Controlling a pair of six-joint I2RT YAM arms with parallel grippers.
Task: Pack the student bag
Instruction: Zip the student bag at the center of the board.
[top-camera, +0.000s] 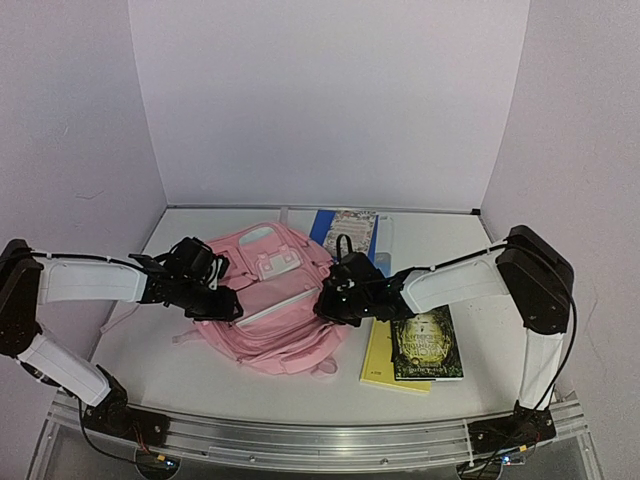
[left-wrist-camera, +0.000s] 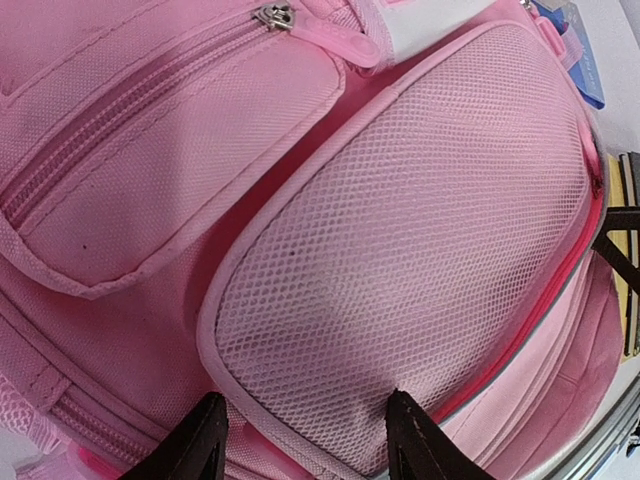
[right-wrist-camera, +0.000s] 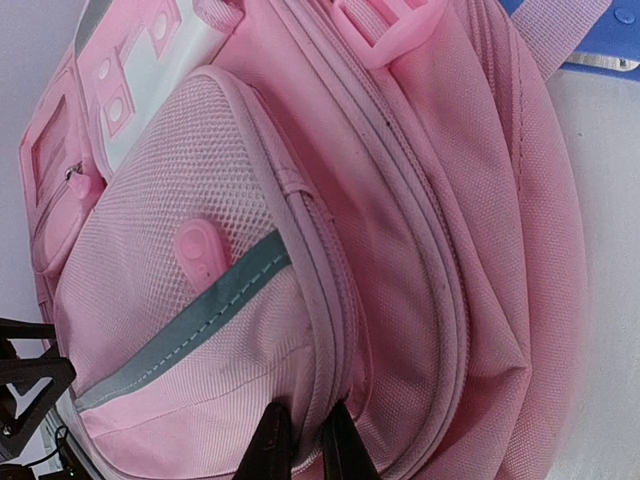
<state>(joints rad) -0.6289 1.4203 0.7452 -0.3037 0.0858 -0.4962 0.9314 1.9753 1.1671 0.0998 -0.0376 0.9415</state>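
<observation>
Splayed left gripper, right gripper pinching one student bag (two stacked books beside it).

No text can be read in any view.
The dark green book carries ornate pale cover lettering, too small to make out. The patterned cover of the blue book and the white patch on the student bag show only undecipherable marks.
</observation>
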